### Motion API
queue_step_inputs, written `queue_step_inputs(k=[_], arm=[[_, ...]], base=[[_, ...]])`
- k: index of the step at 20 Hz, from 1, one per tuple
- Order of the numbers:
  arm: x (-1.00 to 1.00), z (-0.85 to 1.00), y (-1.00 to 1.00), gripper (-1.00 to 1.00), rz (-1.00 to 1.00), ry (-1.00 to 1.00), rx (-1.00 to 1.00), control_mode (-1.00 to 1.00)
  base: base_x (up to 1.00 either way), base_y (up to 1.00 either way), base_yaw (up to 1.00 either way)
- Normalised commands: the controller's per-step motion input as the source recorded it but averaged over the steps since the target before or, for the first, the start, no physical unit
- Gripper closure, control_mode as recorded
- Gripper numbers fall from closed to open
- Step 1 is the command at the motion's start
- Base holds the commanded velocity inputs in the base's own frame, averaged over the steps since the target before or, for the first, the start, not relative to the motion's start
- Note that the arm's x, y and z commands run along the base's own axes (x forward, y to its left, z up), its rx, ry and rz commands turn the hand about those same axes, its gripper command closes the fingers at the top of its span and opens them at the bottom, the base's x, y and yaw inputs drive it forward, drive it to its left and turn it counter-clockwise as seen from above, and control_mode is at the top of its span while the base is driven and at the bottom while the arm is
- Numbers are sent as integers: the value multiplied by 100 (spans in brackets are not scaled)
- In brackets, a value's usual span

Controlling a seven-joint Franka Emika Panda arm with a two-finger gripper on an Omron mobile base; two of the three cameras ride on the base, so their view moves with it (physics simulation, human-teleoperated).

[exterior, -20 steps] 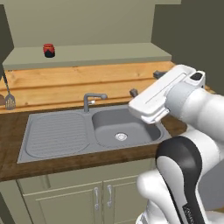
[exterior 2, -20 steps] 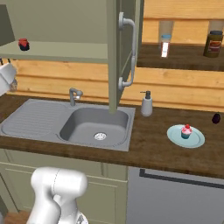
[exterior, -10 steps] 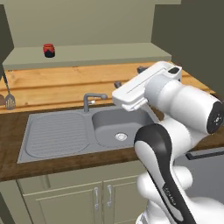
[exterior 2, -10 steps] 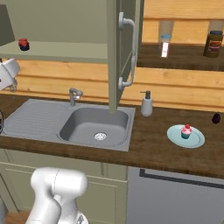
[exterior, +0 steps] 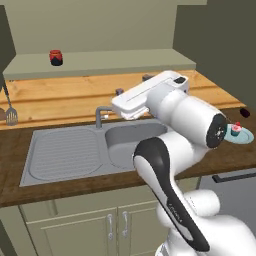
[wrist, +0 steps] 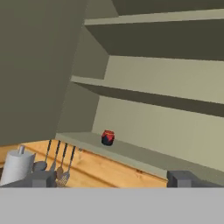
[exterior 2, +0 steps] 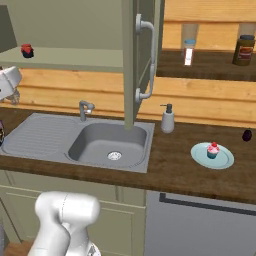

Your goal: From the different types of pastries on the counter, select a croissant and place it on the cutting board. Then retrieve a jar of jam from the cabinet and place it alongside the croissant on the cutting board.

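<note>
The jar of jam [wrist: 107,137] is dark red with a red lid and stands alone on the lowest shelf of the open cabinet [wrist: 144,153]. It also shows on that shelf in both base views, as the jar [exterior: 55,57] and the jar [exterior 2: 27,50]. My gripper [wrist: 113,179] is open and empty, aimed at the jar from some way off and below shelf height. My white forearm [exterior: 145,95] reaches over the sink. A pink-frosted cupcake [exterior 2: 213,149] sits on a pale blue plate [exterior 2: 222,161] on the counter [exterior 2: 175,167]. The croissant and the cutting board are out of view.
An open cabinet door [exterior 2: 142,60] hangs above the sink [exterior 2: 110,142], with a faucet [exterior 2: 85,107] behind it. A soap dispenser [exterior 2: 167,119], a small dark purple object [exterior 2: 247,135] and a brown jar [exterior 2: 243,50] are on the right. Hanging utensils [wrist: 59,164] and a paper towel roll [wrist: 16,166] lie below the shelf.
The arm has swung left across the sink, so the hand now points toward the cabinet shelf. The jaws stayed open. The jar and cupcake have not moved.
</note>
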Motion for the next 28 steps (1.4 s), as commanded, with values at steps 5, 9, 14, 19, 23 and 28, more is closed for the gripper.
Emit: queue_step_inputs(k=[5, 9, 14, 19, 23, 28], arm=[[94, 13, 35, -100, -5, 32, 3, -100], [-9, 9, 54, -100, 4, -1, -2, -100], [30, 19, 26, -100, 0, 11, 0, -100], [63, 0, -2, -100, 0, 13, 3, -100], [15, 0, 4, -100, 0, 4, 0, -100], [26, 0, 34, -100, -6, 9, -1, -100]], base=[[0, 0, 0], [0, 0, 0], [0, 0, 0], [0, 0, 0], [0, 0, 0], [0, 0, 0]])
